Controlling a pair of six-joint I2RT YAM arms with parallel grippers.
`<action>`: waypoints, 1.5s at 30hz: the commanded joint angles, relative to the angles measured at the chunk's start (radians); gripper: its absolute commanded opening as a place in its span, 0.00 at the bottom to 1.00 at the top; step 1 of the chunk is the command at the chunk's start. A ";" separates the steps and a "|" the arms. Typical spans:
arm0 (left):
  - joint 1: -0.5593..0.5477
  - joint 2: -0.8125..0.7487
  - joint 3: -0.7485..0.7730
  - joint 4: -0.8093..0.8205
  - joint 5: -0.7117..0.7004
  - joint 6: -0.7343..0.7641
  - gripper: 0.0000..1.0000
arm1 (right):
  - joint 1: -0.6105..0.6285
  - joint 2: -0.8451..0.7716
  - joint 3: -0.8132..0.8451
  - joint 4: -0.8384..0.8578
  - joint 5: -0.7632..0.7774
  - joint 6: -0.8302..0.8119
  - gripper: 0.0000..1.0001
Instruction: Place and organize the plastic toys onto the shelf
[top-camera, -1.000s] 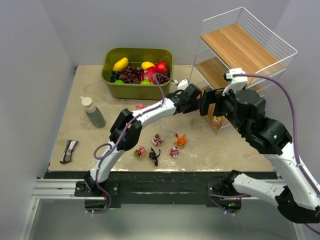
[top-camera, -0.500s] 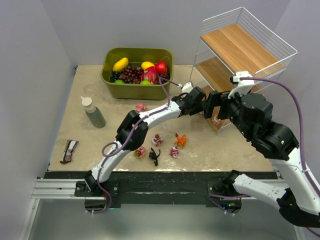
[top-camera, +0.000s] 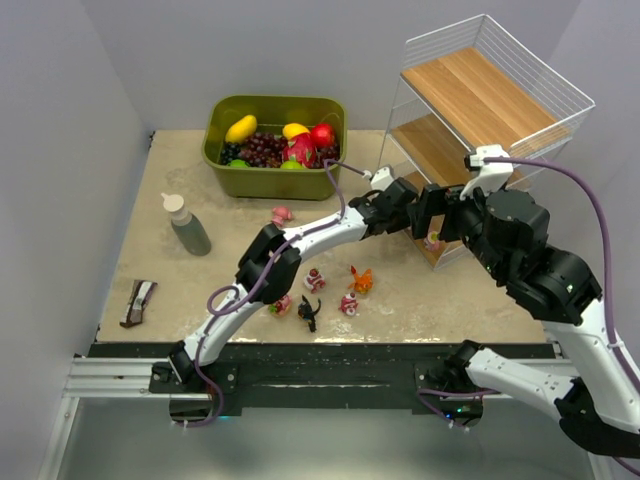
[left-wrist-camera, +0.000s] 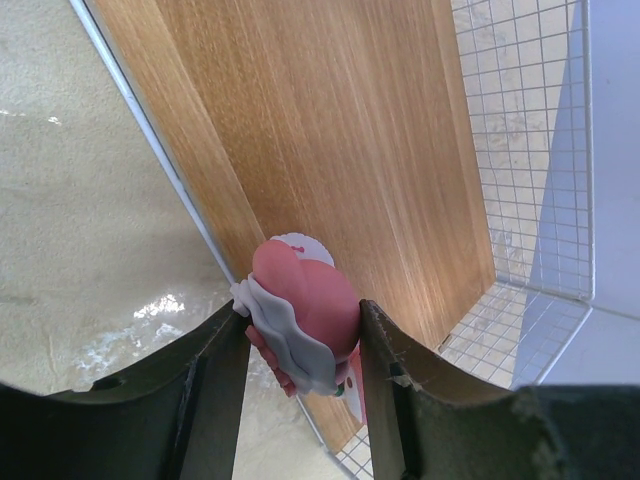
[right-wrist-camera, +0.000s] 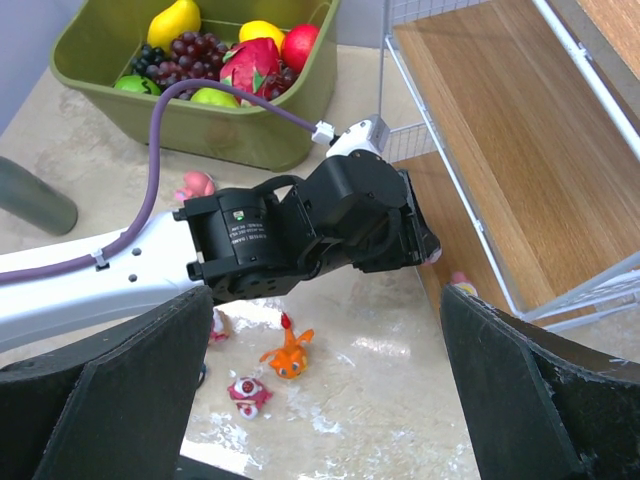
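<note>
**Bright, even overhead light; soft shadows.**
Glare streaks the beige mottled tabletop (left-wrist-camera: 80, 200); black plastic fingers (right-wrist-camera: 110, 400) nearest the wrist lenses blur.

The top camera looks down from behind the arm bases over the whole table (top-camera: 140, 250) and shelf (top-camera: 480, 95). The left wrist camera sits close against a shelf board. The right wrist camera, farther back, looks down on the left arm (right-wrist-camera: 280, 245) and the same shelf.
</note>
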 joint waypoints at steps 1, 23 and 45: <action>-0.006 0.018 0.054 0.059 -0.025 0.003 0.11 | 0.001 -0.018 0.009 0.007 0.020 0.012 0.99; -0.031 0.035 0.047 0.045 -0.099 0.010 0.23 | 0.001 -0.050 -0.008 -0.010 0.050 0.027 0.99; -0.034 0.050 0.083 0.059 -0.102 -0.006 0.48 | 0.001 -0.061 -0.016 -0.016 0.053 0.024 0.99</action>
